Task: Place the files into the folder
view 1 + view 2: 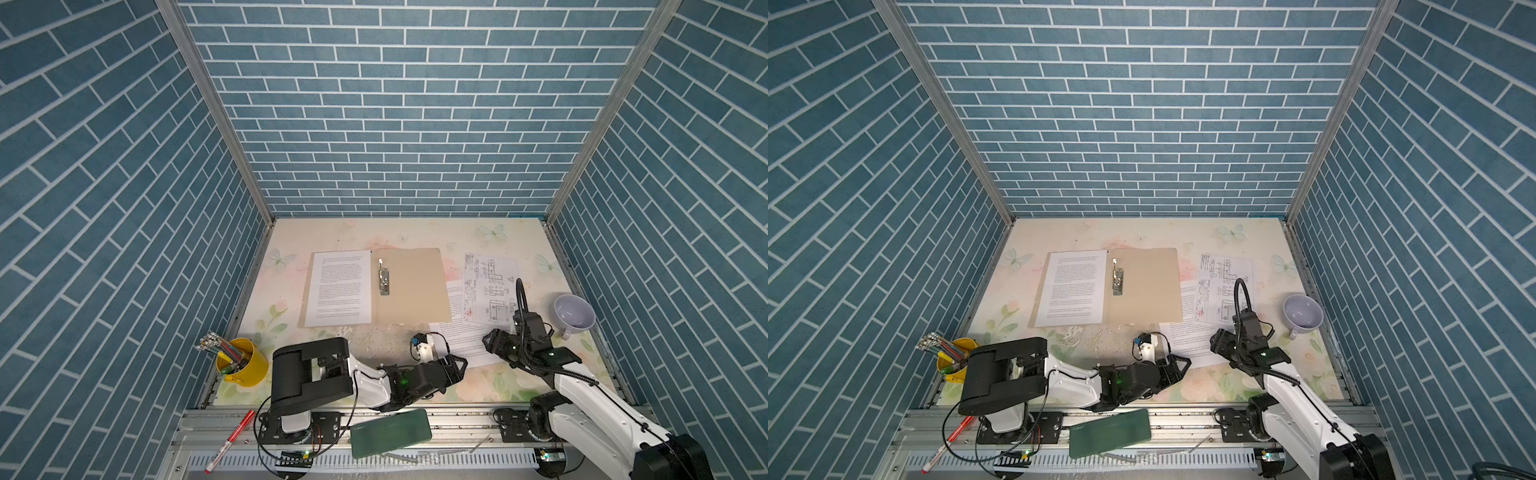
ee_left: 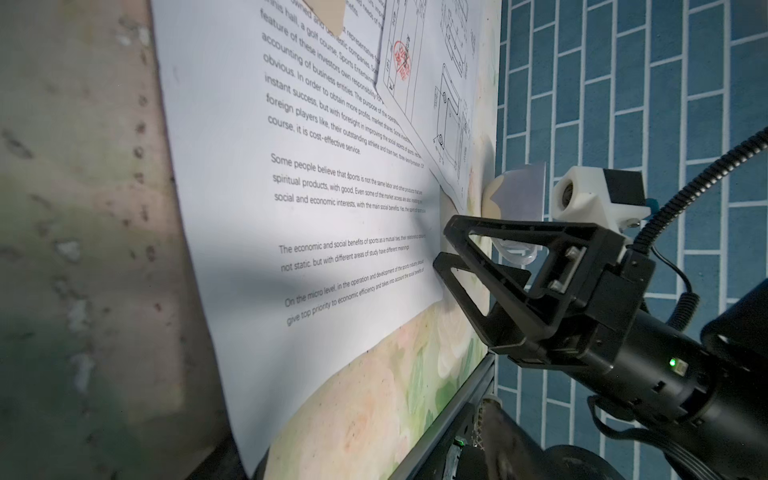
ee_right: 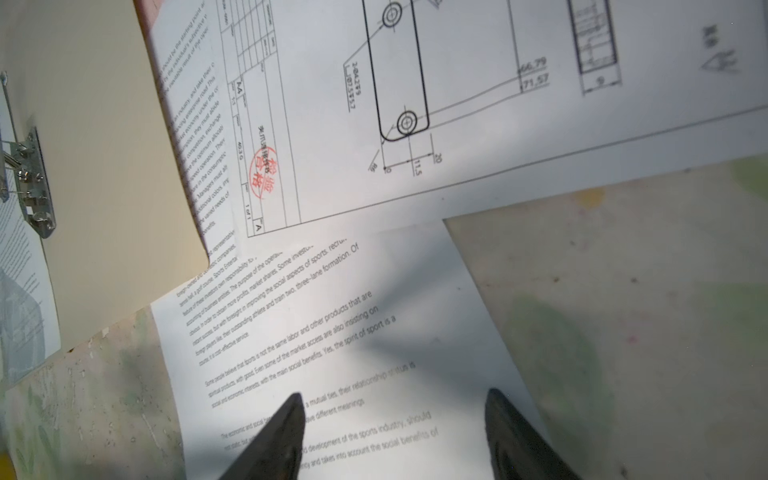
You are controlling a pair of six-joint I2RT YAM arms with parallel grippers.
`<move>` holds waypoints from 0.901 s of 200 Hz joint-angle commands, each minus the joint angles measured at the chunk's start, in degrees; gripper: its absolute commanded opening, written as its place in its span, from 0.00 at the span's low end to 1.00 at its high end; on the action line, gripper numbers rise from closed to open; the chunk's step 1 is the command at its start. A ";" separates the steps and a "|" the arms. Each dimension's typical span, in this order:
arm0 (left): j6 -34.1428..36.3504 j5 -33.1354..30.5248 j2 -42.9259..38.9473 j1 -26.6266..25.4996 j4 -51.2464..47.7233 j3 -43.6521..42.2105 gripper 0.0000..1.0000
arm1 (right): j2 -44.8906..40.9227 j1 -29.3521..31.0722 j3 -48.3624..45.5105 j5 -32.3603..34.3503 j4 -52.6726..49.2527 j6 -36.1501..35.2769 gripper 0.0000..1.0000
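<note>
Toward 4 o'clock on the desk (image 1: pixel 374 237), the right end effector (image 3: pixel 395 399), jaws apart, is hanging over the near end of the text sheet (image 3: pixel 374 332), which is lying 11-to-5 o'clock, far end under the folder (image 1: pixel 415 286).

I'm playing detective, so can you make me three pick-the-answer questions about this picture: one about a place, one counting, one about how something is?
1. Where is the drawing sheet? A) on the folder B) right of the folder, over a text sheet C) in a bin
2. How many sheets lie on the folder? A) one B) two C) three
3. The folder is: A) shut B) open flat C) standing up

Answers: B, it overlaps a text sheet beside the folder. A, one printed sheet rests on the left flap. B, both flaps are spread, metal clip showing.
</note>
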 commanded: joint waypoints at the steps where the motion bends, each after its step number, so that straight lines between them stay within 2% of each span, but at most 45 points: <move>1: -1.14 -3.29 3.13 -0.35 -3.35 -2.89 0.79 | 0.53 -0.15 -1.48 -1.96 -1.74 1.46 0.67; 83: -3.66 -8.78 10.35 -0.10 8.56 -5.86 0.63 | 0.19 -0.11 -0.96 -2.87 -2.35 0.75 0.66; 158: -1.69 -8.13 12.31 2.30 9.47 -5.64 0.50 | -0.39 -0.15 -0.78 -3.12 -2.54 0.86 0.64; 180: -1.21 -7.65 13.13 3.04 10.12 -5.57 0.43 | -0.72 -0.15 -0.68 -3.06 -2.70 0.95 0.64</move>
